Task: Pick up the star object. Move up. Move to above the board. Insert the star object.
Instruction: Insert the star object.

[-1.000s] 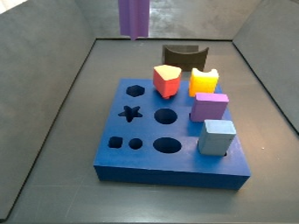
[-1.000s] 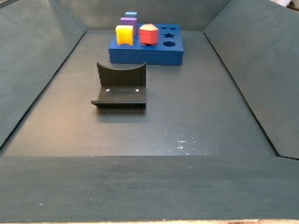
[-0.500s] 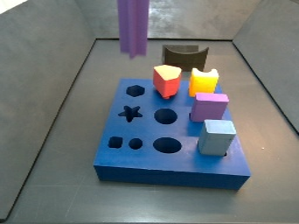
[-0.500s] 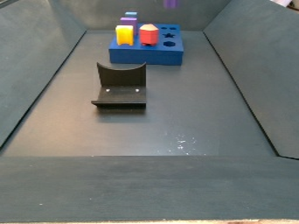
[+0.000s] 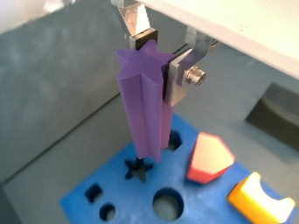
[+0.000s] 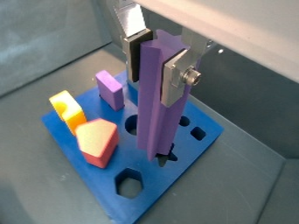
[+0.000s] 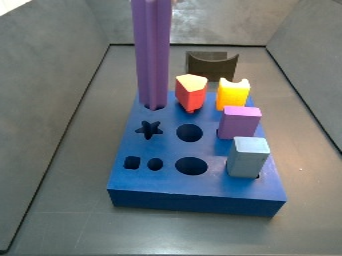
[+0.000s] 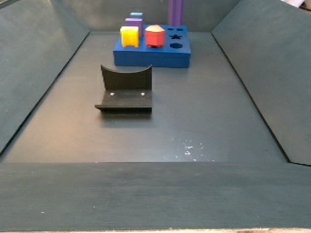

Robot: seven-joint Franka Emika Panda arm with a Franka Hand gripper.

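Observation:
My gripper [image 5: 159, 61] is shut on the top of the star object [image 5: 146, 109], a tall ridged purple prism that hangs upright. It also shows in a wrist view [image 6: 158, 105] with the gripper [image 6: 158, 66]. In both side views only the prism shows [image 7: 151, 50] [image 8: 175, 11]; the gripper is above the frame. The blue board [image 7: 201, 197] [image 8: 170, 60] lies below. The prism's lower end is right over the star hole [image 7: 150, 129] [image 5: 139, 170]; it does not touch yet.
On the board stand a red block [image 7: 191, 92], a yellow block [image 7: 234, 94], a short purple block [image 7: 241, 122] and a pale blue block [image 7: 247, 157]. The dark fixture [image 7: 210, 63] [image 8: 125, 88] stands on the floor beside the board. Grey walls enclose the floor.
The star object has come down: one second ago only its lower tip showed at the top of a side view, now its lower end hangs just above the board.

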